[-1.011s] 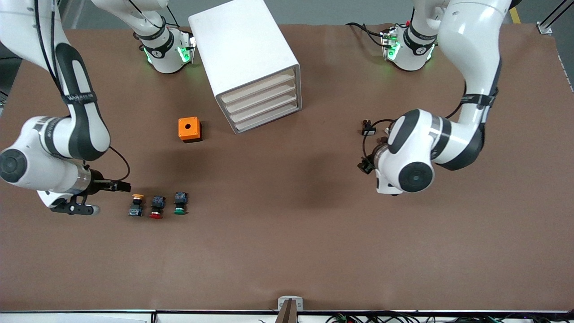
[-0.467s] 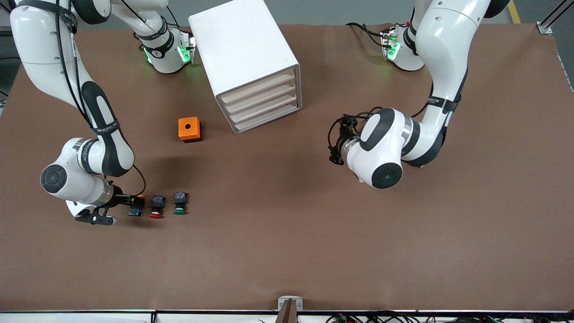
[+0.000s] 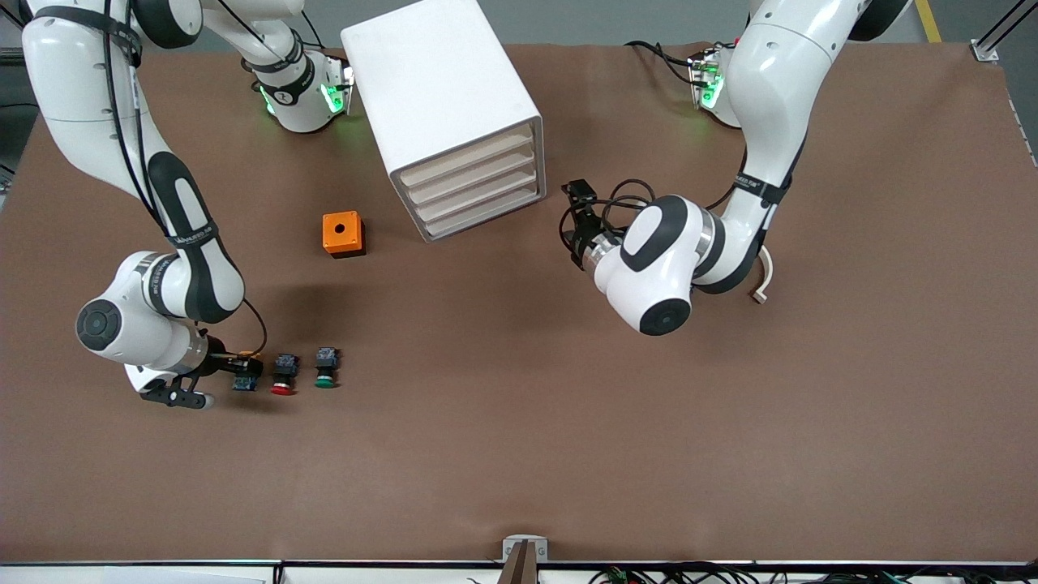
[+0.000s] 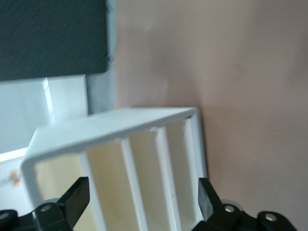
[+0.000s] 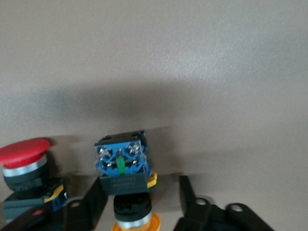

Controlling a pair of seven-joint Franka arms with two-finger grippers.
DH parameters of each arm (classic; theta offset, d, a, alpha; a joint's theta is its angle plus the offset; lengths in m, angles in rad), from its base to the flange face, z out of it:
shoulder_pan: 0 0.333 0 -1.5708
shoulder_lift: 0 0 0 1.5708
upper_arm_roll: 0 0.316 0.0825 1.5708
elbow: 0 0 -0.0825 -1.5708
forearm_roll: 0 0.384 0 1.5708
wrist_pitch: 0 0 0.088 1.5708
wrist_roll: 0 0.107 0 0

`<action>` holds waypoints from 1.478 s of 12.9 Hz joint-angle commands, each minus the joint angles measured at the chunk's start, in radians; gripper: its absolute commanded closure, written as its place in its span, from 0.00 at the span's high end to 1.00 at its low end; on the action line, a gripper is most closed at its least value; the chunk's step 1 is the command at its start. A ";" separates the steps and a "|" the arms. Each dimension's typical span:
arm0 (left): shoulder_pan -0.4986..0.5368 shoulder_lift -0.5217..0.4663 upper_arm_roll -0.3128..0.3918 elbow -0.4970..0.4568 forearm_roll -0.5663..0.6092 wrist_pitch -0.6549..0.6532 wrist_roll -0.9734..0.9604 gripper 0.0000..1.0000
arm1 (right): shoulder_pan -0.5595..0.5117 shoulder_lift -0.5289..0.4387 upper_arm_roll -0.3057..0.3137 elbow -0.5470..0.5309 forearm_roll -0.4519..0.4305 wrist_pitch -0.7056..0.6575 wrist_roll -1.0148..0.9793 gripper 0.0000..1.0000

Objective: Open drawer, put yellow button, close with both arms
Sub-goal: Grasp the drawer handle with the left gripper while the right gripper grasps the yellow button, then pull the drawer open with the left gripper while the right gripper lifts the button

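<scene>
R hand [image 3: 243,367] sits low at the worktop [image 3: 519,454], fingers [image 5: 91,204] spread wide, one each side of the yellow button [image 5: 122,166] w/o visibly pressing it; nothing gripped. Button lies on its side between them (blue base up in the wrist view). Just beside it, away from the hand: red-capped switch [image 3: 283,375], then green-capped switch [image 3: 326,367]. Orange box [image 3: 343,234] well apart, toward the cabinet [image 3: 442,105]. L hand [image 3: 577,223] hovers near the cabinet front, wide open and empty, facing the drawer [image 3: 466,161], which is shut.
</scene>
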 commanded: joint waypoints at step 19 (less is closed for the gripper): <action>-0.200 0.097 0.000 0.016 -0.330 -0.025 -0.204 0.25 | 0.044 -0.212 0.020 0.118 0.021 -0.512 0.300 0.00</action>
